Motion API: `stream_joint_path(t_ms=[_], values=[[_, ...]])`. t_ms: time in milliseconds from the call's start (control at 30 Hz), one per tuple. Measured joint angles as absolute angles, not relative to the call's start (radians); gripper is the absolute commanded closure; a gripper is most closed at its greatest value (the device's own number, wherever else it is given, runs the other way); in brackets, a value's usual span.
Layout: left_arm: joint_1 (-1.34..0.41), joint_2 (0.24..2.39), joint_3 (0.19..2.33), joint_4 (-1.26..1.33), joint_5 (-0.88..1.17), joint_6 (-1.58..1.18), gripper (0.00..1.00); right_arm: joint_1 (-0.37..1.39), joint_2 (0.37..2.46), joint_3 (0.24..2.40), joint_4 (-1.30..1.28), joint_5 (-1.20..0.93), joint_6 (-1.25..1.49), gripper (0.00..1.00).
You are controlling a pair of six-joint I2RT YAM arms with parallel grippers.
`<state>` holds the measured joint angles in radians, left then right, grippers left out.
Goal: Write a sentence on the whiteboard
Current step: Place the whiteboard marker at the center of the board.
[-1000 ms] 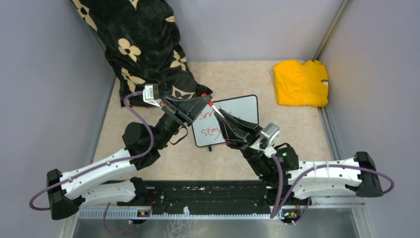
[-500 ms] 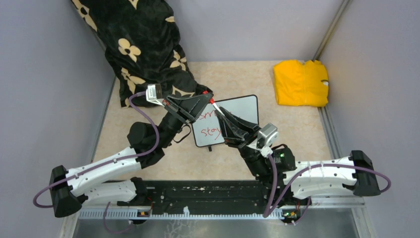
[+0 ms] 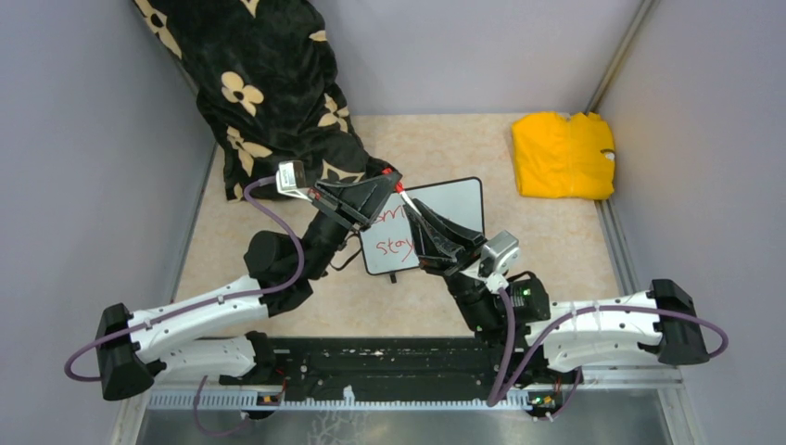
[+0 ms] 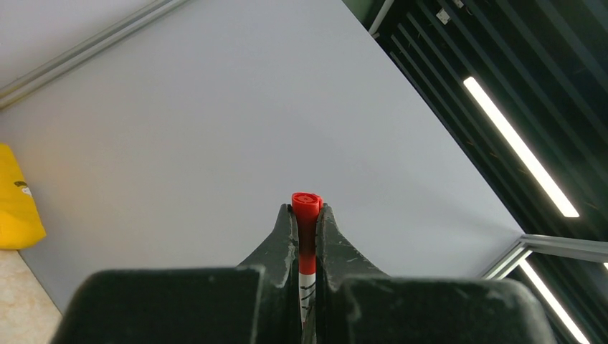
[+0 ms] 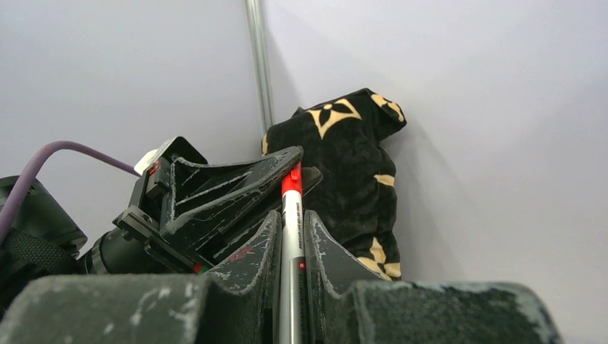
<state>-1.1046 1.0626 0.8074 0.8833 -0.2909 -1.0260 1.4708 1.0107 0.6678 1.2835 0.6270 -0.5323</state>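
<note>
The whiteboard (image 3: 454,206) lies flat mid-table, partly under both grippers. Red words of the sentence (image 3: 397,243) show on its left part, the upper line mostly hidden. A red-and-white marker (image 3: 405,198) hangs above the board between the two grippers. My left gripper (image 3: 393,182) is shut on the marker's red cap (image 4: 306,206), which sticks out past the fingertips. Facing it, my right gripper (image 3: 415,213) is shut on the marker's silver-white barrel (image 5: 290,244). In the right wrist view the red cap end (image 5: 290,180) runs into the left gripper (image 5: 287,166).
A black cloth with tan flowers (image 3: 269,83) drapes over the back left corner and reaches close to the left gripper. A folded yellow cloth (image 3: 563,155) lies at the back right. Grey walls close in three sides.
The left arm has swung a little to the right and the right arm has edged left. Both grippers stay shut on the marker over the board.
</note>
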Motion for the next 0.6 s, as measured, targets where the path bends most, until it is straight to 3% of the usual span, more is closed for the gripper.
stream_joint_path(t_ms=[100,267,300,367,600], values=[[-1.106,1.055,0.806,0.881,-0.299,-1.018,0.93,1.471,1.005,0.668,1.269,0.628,-0.532,1.0],[-1.126,1.002,0.773,0.852,-0.337,-0.976,0.6,1.471,0.969,0.669,1.156,0.601,-0.507,1.0],[-1.135,0.99,0.763,0.834,-0.329,-0.963,0.45,1.47,0.964,0.671,1.139,0.603,-0.502,1.0],[-1.18,0.977,0.736,0.792,-0.293,-0.922,0.36,1.459,0.928,0.679,1.045,0.614,-0.475,1.0],[-1.183,0.953,0.736,0.729,-0.288,-0.852,0.18,1.458,0.844,0.682,0.922,0.6,-0.396,1.0]])
